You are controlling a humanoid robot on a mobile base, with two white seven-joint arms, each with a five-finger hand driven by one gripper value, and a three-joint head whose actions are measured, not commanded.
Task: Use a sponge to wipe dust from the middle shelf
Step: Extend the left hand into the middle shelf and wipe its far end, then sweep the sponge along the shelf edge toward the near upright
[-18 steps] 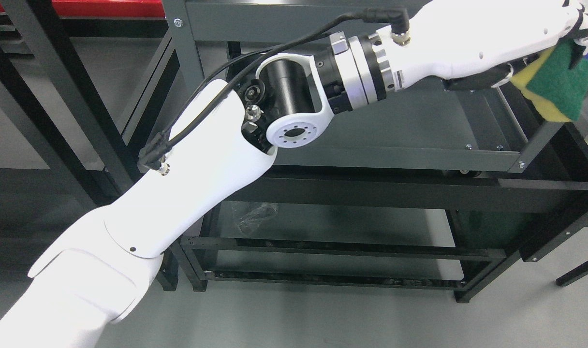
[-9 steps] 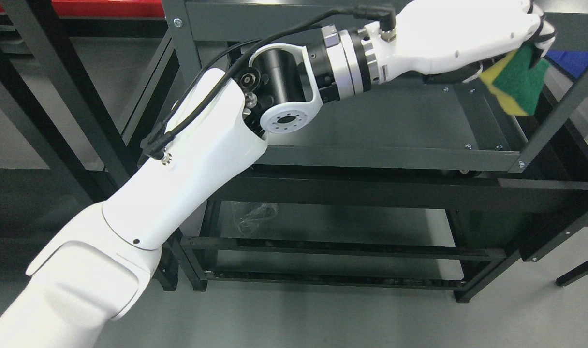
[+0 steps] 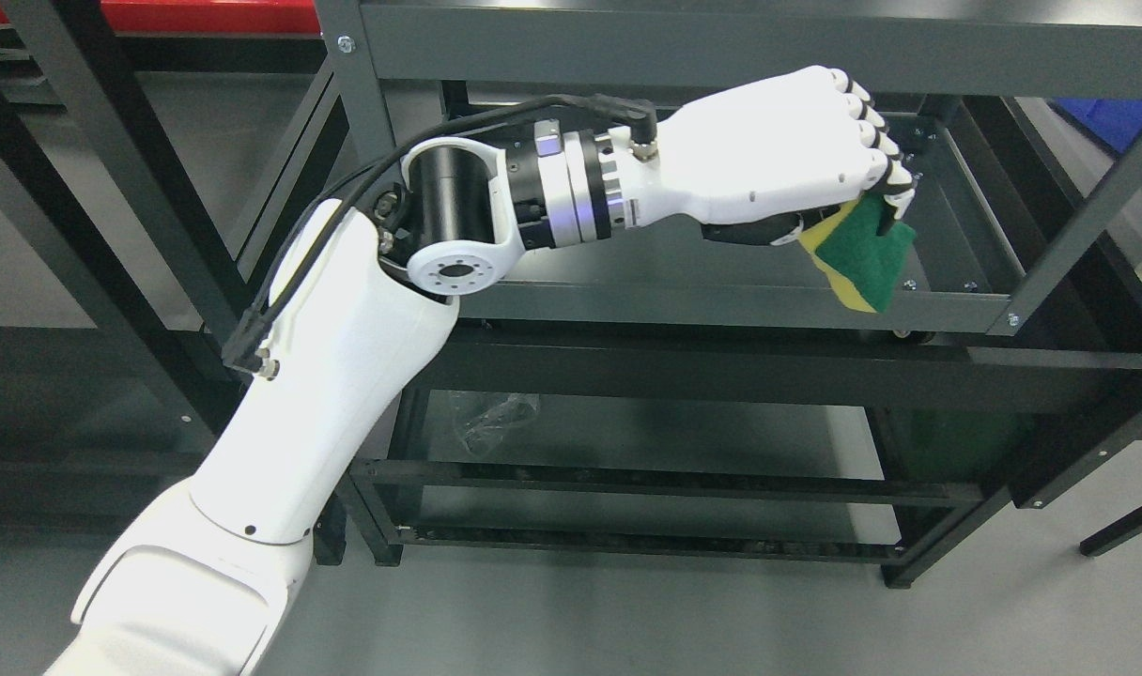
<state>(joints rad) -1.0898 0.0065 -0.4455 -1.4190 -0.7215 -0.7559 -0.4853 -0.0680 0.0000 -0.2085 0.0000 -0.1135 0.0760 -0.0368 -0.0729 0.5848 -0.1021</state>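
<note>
My left hand [image 3: 853,202] reaches from the lower left into the dark grey metal rack and is shut on a sponge [image 3: 867,258] with a green scouring face and a yellow body. The sponge hangs below the curled fingers, over the front right part of the middle shelf [image 3: 721,305], with its lower corner crossing the shelf's front rail. Whether it touches the shelf surface I cannot tell. The right arm does not show.
The rack's top shelf rail [image 3: 721,42] runs just above the hand. An upright post [image 3: 1078,207] stands right of the sponge. The lower shelf [image 3: 646,441] holds a crumpled clear plastic bag [image 3: 491,418]. More dark racks [image 3: 111,188] stand at the left.
The left hand with the sponge has swung left and downward from the rack's right post to above the middle shelf's front right. The forearm drew back with it.
</note>
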